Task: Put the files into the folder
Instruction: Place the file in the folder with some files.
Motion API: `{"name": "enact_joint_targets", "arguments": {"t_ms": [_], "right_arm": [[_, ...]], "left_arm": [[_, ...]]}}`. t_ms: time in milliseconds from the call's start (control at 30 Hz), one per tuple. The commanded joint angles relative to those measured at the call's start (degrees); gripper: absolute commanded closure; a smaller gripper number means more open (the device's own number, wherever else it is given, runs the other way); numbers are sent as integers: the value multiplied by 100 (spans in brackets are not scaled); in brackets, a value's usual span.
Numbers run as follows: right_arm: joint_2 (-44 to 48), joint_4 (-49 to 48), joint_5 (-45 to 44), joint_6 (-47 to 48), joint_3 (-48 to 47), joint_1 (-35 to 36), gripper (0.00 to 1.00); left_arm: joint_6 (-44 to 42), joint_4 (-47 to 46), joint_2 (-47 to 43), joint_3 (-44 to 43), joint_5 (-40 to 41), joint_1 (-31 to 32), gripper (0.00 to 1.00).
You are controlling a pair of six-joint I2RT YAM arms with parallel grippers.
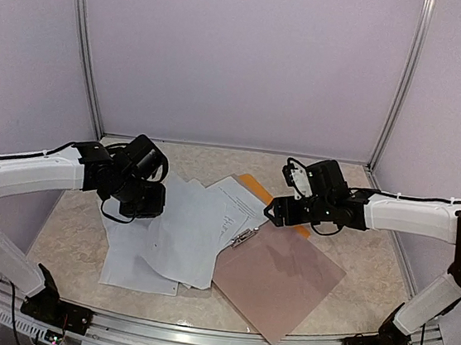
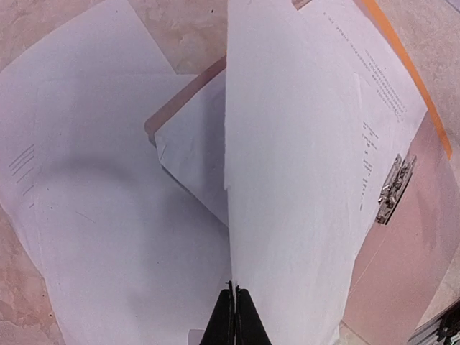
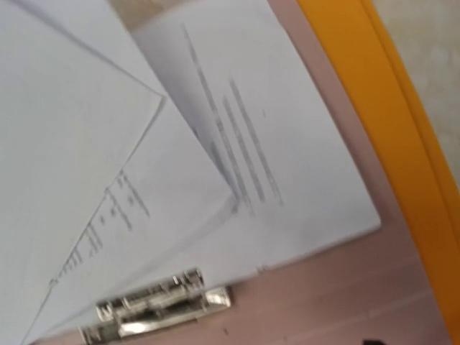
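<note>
**Pinching one sheet on the left, right jaws spread over the clip**

Left gripper has its jaws pressed together on the left edge of a single white sheet. In the left wrist view this sheet rises from the fingertips at the bottom centre and fills the middle and right of the frame, lifted above the papers below it. Faint lines of print show on the sheet next to it, toward the right edge.

Right gripper hangs right of centre in the overhead view, above the far corner of the paper pile. Its fingers fall outside its own wrist view; its jaws are spread wide, and nothing shows between them.

Under both tools, the files lie fanned and overlapping across the middle and lower left of the overhead view, some on the table, some reaching onto a pinkish-brown board at lower centre right. A metal clip sits on that pinkish surface, at the bottom left of the right wrist view, with the edges of printed sheets touching or just over it.

The folder shows as an orange-yellow band down the right side of the right wrist view, bordering the pinkish surface. Overhead, only a strip of it shows at centre, beyond the papers and partly beneath the right gripper.
</note>
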State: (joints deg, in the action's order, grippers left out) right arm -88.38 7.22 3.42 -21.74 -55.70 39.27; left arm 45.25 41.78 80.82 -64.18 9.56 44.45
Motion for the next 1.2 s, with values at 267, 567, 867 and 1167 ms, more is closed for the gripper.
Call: {"name": "enact_joint_targets", "arguments": {"t_ms": [267, 567, 867, 1167], "right_arm": [[-482, 26, 332, 130, 97, -33, 23], [-563, -145, 493, 111, 199, -26, 23], [-553, -207, 499, 99, 299, -25, 23], [-591, -260, 546, 90, 297, -16, 23]], "left_arm": [[-122, -304, 807, 367, -609, -264, 92], [-568, -309, 1184, 214, -653, -541, 85], [-654, -273, 1468, 80, -636, -646, 77], [-1017, -743, 1634, -18, -1188, -1101, 50]]}}
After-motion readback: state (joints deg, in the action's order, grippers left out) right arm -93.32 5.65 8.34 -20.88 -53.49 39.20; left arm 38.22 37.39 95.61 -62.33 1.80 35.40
